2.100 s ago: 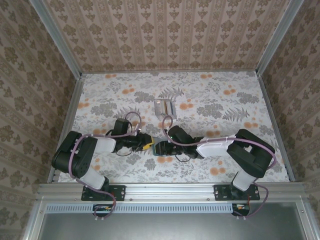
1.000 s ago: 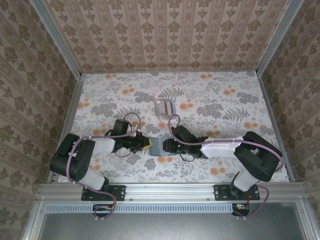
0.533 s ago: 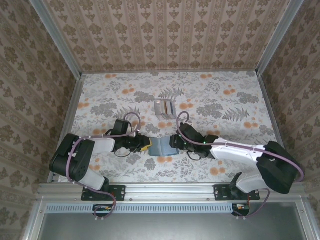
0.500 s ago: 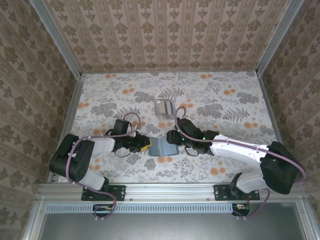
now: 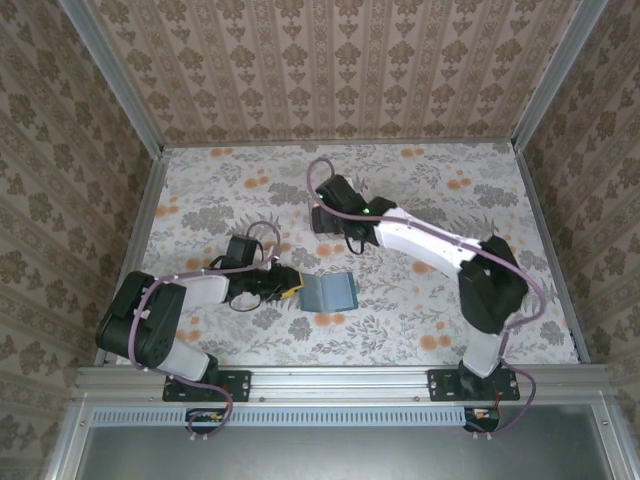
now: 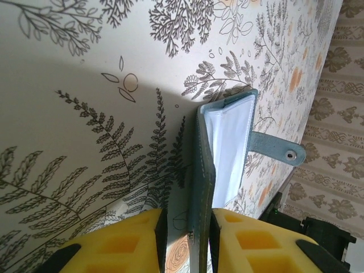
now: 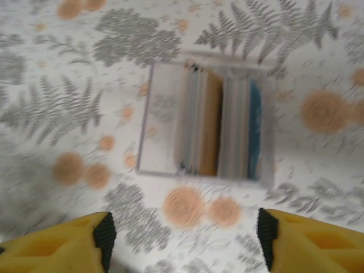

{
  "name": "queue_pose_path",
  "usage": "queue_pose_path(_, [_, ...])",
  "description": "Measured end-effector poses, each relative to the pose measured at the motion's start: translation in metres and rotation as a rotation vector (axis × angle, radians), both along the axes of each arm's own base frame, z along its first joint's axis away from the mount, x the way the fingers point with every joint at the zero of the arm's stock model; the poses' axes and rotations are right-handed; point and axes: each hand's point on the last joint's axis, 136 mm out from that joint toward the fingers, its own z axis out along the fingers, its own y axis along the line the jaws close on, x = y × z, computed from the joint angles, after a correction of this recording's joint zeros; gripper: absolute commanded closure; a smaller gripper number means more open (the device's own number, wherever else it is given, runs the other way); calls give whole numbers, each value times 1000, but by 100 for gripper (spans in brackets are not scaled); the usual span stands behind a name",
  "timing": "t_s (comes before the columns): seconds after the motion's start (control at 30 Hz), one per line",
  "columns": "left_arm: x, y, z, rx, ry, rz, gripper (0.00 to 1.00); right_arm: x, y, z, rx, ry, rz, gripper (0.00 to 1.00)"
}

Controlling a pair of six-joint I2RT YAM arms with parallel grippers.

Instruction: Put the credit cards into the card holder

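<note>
Left gripper [image 6: 186,224] has its 2 yellow fingers [image 6: 114,250] standing narrowly apart, with the near edge of the card holder [image 6: 202,170] between them. A sliver of table [image 6: 68,85] shows between 1 finger and the holder's cover, so the jaws are not pressed shut on it. Beyond the fingertips the holder lies on the floral table, partly open like a book. It is dark teal-blue outside, with a pale, whitish pocket inside. A short teal strap [image 6: 273,149] sticks out from its far side and ends in a small round snap [image 6: 293,153]. From the top camera, the holder lies just beside the left gripper's tip, on the side toward the right arm.

Right gripper [image 7: 185,233] hangs above the credit cards [image 7: 207,122], its 2 yellow fingers spread wide with nothing between them but table. The cards lie just ahead of the fingertips, centred between them. They stand on edge, packed side by side in a clear tray [image 7: 156,122]. This view is blurred. Most cards look pale grey-white, 1 is orange-brown, and 1 shows a teal-blue edge. How many pale cards there are cannot be told.

In all: 2 grippers, 1 card holder, 1 clear tray. The right gripper and the cards are well apart from the holder.
</note>
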Motion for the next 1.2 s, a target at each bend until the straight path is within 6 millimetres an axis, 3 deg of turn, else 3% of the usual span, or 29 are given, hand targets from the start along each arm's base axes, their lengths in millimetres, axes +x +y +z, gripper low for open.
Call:
queue_pose_path(0.23, [-1,-1,0,5,-1,-2,74,32,7,-31,-198,27,26,23])
queue_pose_path(0.63, [-2,-2,-1,7,-2,-8,76,49,-6,-64,-324,58,7,25])
queue_pose_path(1.2, [-5,-7,1,6,-7,-26,78,55,-35,-56,-479,14,-54,37])
